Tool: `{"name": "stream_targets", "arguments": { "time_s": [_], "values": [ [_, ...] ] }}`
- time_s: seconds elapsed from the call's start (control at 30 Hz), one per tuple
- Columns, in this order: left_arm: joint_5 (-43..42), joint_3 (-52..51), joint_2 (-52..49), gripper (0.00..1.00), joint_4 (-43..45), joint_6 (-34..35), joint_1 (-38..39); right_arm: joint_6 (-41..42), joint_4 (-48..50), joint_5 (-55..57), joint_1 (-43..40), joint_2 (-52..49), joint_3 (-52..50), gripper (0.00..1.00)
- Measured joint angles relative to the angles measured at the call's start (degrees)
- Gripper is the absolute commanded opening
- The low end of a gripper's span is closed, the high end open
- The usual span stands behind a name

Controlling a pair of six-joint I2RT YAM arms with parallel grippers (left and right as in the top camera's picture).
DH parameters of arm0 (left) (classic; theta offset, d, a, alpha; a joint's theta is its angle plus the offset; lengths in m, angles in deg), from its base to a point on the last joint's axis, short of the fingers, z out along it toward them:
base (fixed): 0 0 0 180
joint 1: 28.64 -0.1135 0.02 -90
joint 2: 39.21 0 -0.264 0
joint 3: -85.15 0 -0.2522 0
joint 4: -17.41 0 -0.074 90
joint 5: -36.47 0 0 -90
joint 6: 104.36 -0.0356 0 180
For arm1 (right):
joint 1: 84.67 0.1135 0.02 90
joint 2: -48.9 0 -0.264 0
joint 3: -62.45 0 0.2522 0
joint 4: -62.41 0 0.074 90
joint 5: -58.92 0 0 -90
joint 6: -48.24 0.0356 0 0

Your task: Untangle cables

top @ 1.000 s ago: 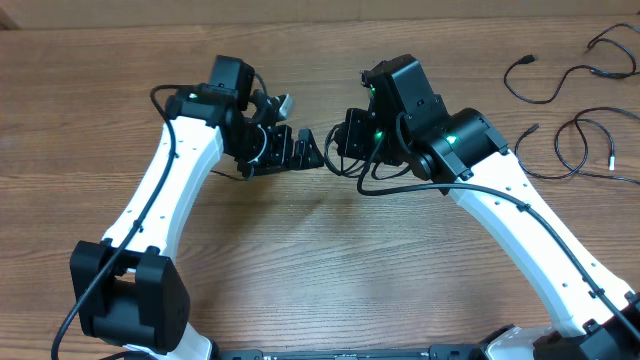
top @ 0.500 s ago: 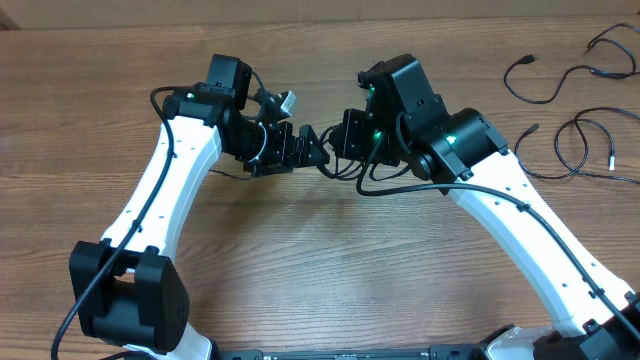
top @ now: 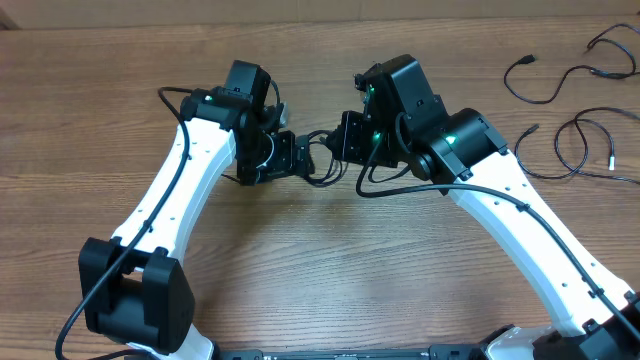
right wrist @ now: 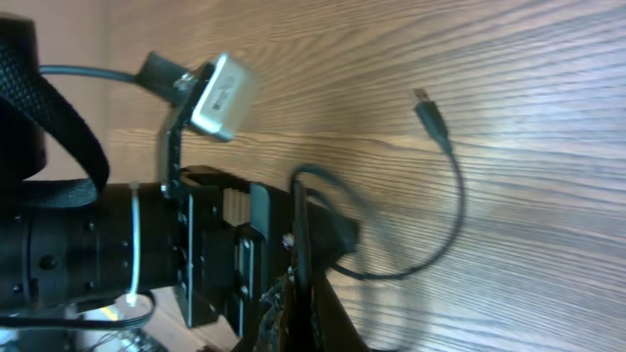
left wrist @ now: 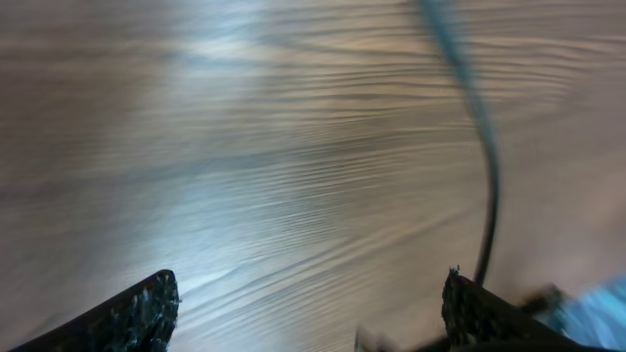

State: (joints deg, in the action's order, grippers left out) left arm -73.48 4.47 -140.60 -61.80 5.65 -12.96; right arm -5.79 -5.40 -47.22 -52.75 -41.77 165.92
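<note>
A thin black cable (top: 322, 172) hangs in loops above the wood between my two grippers. My left gripper (top: 303, 160) is open; in the left wrist view its fingers (left wrist: 308, 313) stand wide apart over bare wood, and the cable (left wrist: 487, 186) runs down beside the right finger. My right gripper (top: 342, 148) faces it closely. In the right wrist view its jaws (right wrist: 303, 293) are shut on the black cable (right wrist: 452, 210), which curves out to a free USB plug (right wrist: 425, 105). The left arm's gripper fills the left of that view.
Several more black cables lie at the far right of the table: one (top: 545, 82) near the top, one (top: 612, 45) at the corner, one (top: 580, 140) by the right edge. The two arms nearly touch at the table's middle.
My left arm has shifted right and turned to point more steeply down. A slack loop of cable now shows between the two grippers. The right arm has barely moved.
</note>
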Motion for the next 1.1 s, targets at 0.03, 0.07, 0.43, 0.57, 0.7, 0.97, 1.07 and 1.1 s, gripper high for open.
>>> {"name": "stream_targets", "arguments": {
  "time_s": [0.03, 0.07, 0.43, 0.57, 0.7, 0.97, 1.07, 1.1],
  "values": [
    [1.66, 0.0, -0.35, 0.86, -0.5, 0.76, 0.02, 0.0, -0.57, 1.01, 0.0, -0.04, 0.0, 0.04],
    [3.21, 0.0, -0.72, 0.86, -0.98, 1.25, 0.0, 0.0, -1.03, 1.97, 0.0, -0.04, 0.0, 0.04],
    [10.36, 0.0, -4.59, 0.86, -3.37, 3.87, 0.0, 2.51, -7.08, 15.67, 0.0, -0.04, 0.0, 0.04],
    [10.4, 0.0, -4.61, 0.86, -4.11, 3.89, 0.0, 5.2, -8.85, 20.41, 0.0, -0.04, 0.0, 0.04],
    [10.38, 0.13, -4.59, 0.85, -5.62, 3.89, -0.02, 6.49, -9.11, 23.52, 0.0, -0.04, 0.0, 0.04],
    [11.23, 5.77, -1.84, 0.82, -9.79, 3.82, -0.57, 8.85, -9.07, 26.99, -0.02, -0.04, 0.0, 0.07],
    [10.73, 8.33, 2.27, 0.76, -9.77, 3.52, -0.79, 9.07, -9.09, 27.45, -0.02, -0.04, 0.0, 0.06],
    [10.49, 9.07, 3.93, 0.74, -9.7, 3.43, -0.76, 9.07, -9.09, 27.54, -0.02, -0.04, 0.0, 0.07]
  ]
}}
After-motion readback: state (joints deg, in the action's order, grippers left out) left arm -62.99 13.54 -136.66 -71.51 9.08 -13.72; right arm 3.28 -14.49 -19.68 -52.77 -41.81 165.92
